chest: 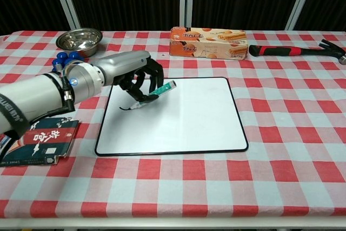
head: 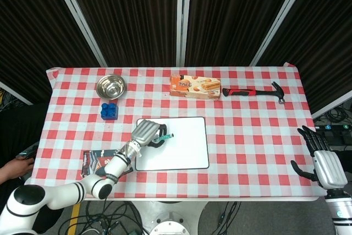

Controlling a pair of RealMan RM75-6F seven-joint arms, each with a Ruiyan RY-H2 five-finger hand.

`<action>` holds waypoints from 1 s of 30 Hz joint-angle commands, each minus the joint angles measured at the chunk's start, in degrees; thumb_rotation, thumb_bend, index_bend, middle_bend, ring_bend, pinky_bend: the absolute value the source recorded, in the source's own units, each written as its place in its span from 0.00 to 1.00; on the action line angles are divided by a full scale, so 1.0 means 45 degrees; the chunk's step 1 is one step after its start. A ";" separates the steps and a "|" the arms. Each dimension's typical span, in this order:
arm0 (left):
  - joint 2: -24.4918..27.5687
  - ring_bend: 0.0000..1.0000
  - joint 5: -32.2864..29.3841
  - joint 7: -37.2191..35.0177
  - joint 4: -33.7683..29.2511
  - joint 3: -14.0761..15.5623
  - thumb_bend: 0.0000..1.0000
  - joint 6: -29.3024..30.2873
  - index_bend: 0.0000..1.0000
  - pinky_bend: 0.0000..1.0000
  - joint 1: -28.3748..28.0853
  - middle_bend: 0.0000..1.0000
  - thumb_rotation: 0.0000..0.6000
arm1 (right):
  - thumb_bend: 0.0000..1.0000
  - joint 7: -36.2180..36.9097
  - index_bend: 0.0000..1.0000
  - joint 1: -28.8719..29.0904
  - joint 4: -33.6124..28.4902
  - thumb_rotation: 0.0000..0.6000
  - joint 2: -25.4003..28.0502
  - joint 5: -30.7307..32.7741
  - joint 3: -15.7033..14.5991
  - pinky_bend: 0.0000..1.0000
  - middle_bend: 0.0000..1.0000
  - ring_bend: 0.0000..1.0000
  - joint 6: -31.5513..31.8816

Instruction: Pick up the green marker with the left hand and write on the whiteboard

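The green marker [chest: 154, 94], a slim plastic stick with a pale end cap, lies slanted in the left hand [chest: 138, 74], whose dark fingers are clamped around its barrel; its tip meets the whiteboard [chest: 178, 117] near that board's upper left part, where a short dark stroke shows. The whiteboard is a flat, glossy white rectangle with rounded corners and a thin black rim, lying on the counter [chest: 281, 150], which is draped in a red-and-white checked cloth. The silver shell of the left hand hangs over the whiteboard's left edge. Just left of the whiteboard lies a flat printed book [chest: 38, 140] with red and dark markings. Beyond the whiteboard's far left corner sit a round, shiny metal bowl [chest: 79, 38] and a blue block [head: 109, 109] with knobs on top. Behind the whiteboard's far edge stands a long orange cardboard biscuit box [chest: 208, 42], and to the right of that a hammer [chest: 300, 50] with a red-and-black handle. The right hand [head: 320, 160] hangs well off to the whiteboard's right, beyond the counter's edge, fingers apart and holding nothing.
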 commanded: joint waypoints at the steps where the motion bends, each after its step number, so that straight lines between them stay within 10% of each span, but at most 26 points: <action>1: -0.0217 0.68 0.0194 -0.0101 0.0129 -0.0168 0.42 -0.0042 0.58 0.94 -0.0262 0.61 1.00 | 0.23 -0.0001 0.00 -0.0052 -0.0032 1.00 0.0050 0.0021 -0.0014 0.00 0.00 0.00 0.0047; 14: 0.1370 0.68 -0.0204 0.1006 -0.2559 0.0171 0.42 0.0696 0.58 0.94 0.0397 0.60 1.00 | 0.23 0.0460 0.00 -0.0028 0.0233 1.00 -0.0023 -0.0256 -0.0006 0.00 0.00 0.00 0.0168; 30: 0.0887 0.68 -0.0355 0.0725 -0.1271 0.0531 0.42 0.0555 0.58 0.93 0.0641 0.60 1.00 | 0.24 0.0259 0.00 -0.0009 0.0157 1.00 -0.0074 -0.0224 -0.0024 0.00 0.00 0.00 0.0104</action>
